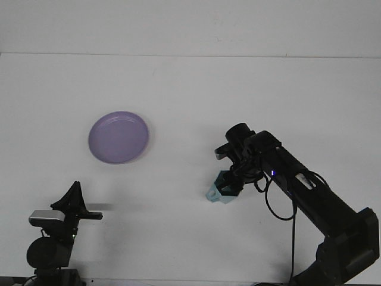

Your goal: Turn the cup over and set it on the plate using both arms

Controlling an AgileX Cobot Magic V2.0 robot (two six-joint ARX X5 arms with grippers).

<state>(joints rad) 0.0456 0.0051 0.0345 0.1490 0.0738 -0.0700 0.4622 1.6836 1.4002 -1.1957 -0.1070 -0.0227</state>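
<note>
Now the right pincer (225,189) is clenched on the cup (219,192), a small teal one. The cup sits at the pincer's tip, low over the desk (196,89), with its pale handle toward the lower left. Whether it touches the desk surface cannot be told. The right arm (297,187) runs from the pincer back to the lower right corner, black, with a cable looping beneath it and a small blue light on its side.

Well to the left of the right pincer, and a little farther from the robot, lies the plate (118,136), purple and round, flat on the desk with nothing on it. The cup and plate are well apart.

Far left of the right pincer, and nearer the robot, the left pincer (76,201) stands at the bottom edge of the view, pointing up, well clear of both plate and cup. It holds nothing; from this angle its dark shape does not show whether it is released or clenched. A grey block sits on the left arm (50,238) just below it.
</note>
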